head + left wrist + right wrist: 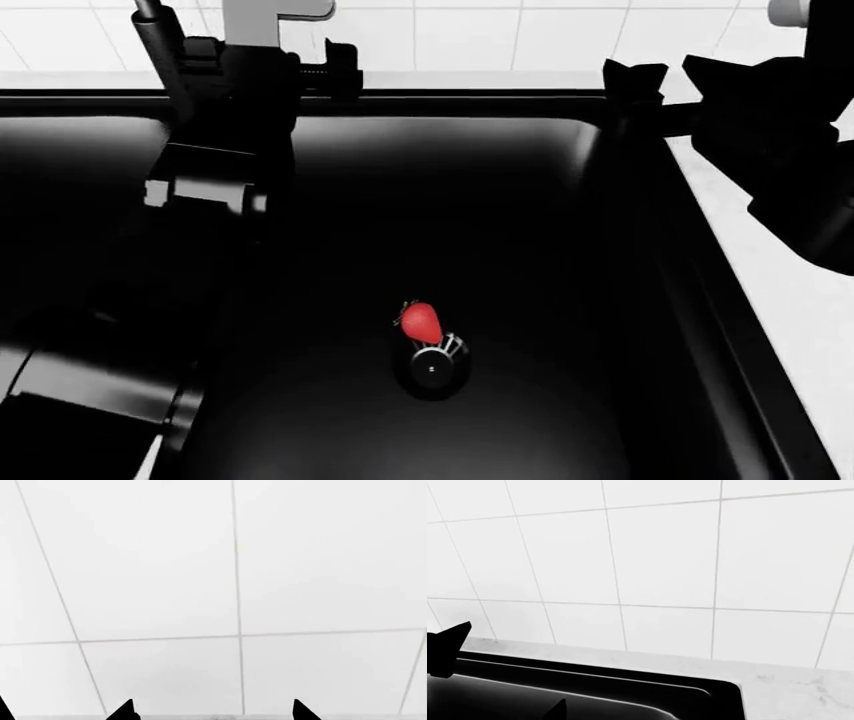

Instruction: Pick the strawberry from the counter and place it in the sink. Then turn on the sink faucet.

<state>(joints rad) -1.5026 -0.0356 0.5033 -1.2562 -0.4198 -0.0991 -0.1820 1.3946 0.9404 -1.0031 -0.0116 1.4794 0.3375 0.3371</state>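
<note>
The strawberry (422,322) lies on the floor of the black sink (534,200), its lower end touching the round metal drain strainer (434,367) that sits just in front of it in the head view; its dark leafy cap points toward the back wall of the basin. The left gripper (334,72) is up at the back rim of the sink, close beside the slim black faucet (163,50) whose neck rises at the far left of the rim, and a pale grey piece (274,15) stands just above the arm there; whether the fingers touch the faucet cannot be told. In the left wrist view 2 black fingertips (123,711) show well apart with only white wall tile (153,565) between them, so that gripper stands open and holds nothing. The right gripper (638,85) hangs over the back right corner of the sink, above the rim where the black edge meets the white marbled counter (787,300). In the right wrist view 1 fingertip (448,647) sits far from the other tip (557,711), with the sink rim (627,677) and the tiled wall (660,555) seen between them, so this gripper is also spread wide and empty. Both arms are well apart from the strawberry.
</note>
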